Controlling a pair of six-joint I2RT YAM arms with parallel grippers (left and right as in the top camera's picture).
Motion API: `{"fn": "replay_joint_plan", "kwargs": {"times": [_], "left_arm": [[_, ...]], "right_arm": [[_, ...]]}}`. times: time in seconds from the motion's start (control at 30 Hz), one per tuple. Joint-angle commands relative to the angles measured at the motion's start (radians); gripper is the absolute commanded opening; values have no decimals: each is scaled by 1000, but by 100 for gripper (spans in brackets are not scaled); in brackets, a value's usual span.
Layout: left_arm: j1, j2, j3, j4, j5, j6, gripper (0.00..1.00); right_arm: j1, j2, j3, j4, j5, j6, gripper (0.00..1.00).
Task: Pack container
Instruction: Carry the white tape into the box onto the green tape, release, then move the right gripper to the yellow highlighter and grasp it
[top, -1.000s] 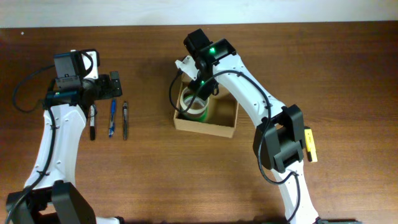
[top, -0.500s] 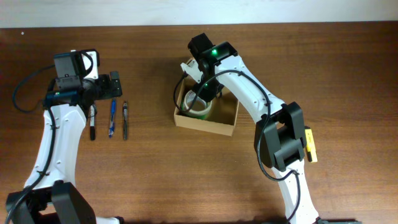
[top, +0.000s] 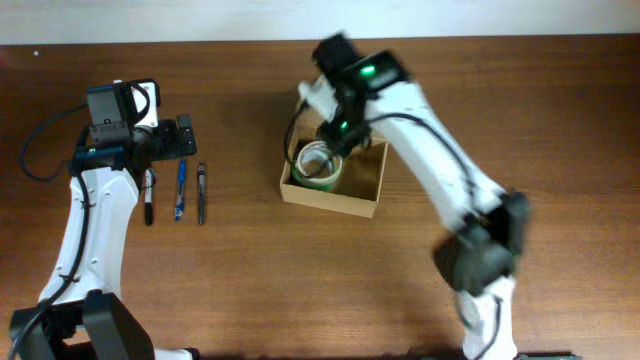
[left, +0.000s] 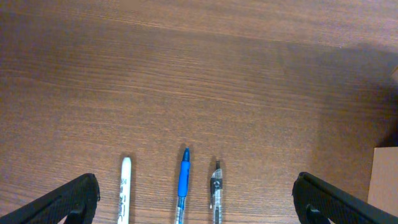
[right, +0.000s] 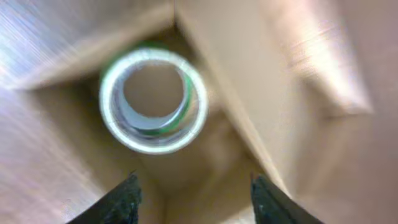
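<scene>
The container (top: 364, 183) is a tan cardboard box standing open in the middle of the table. A tape roll (top: 317, 165) with a green edge lies flat in its left part. My right gripper (top: 341, 133) hovers over the middle of the box's back part, blurred by motion. In the right wrist view the roll (right: 153, 99) lies on the box floor near a corner, and the right gripper (right: 196, 200) is open above it with nothing between its fingers. My left gripper (top: 181, 138) is wide open over the table at the left, holding nothing.
Three pens lie side by side below the left gripper: a marker (top: 149, 197), a blue pen (top: 181, 190) and a dark pen (top: 201, 194). The left wrist view shows the marker (left: 125, 193), the blue pen (left: 183, 183), the clear pen (left: 216, 194) and a box edge (left: 385, 183).
The right gripper has opened and let go of the tape roll, which now lies in the box. The right arm has lifted and swung back. The left arm has not moved.
</scene>
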Motion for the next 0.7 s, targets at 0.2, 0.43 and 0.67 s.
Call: {"fn": "replay_joint_plan", "kwargs": {"times": [0.2,0.43,0.67], "left_arm": [[5,3,14,1,10,16,99],[5,3,13,1,11,16,99],[5,3,14,1,10,16,99]], "right_arm": [[-238,-526,-6,2,135,134,65],[-591,-598,-282,-3,81,255,65],[-807,-589,-676,66,-114,227,61]]}}
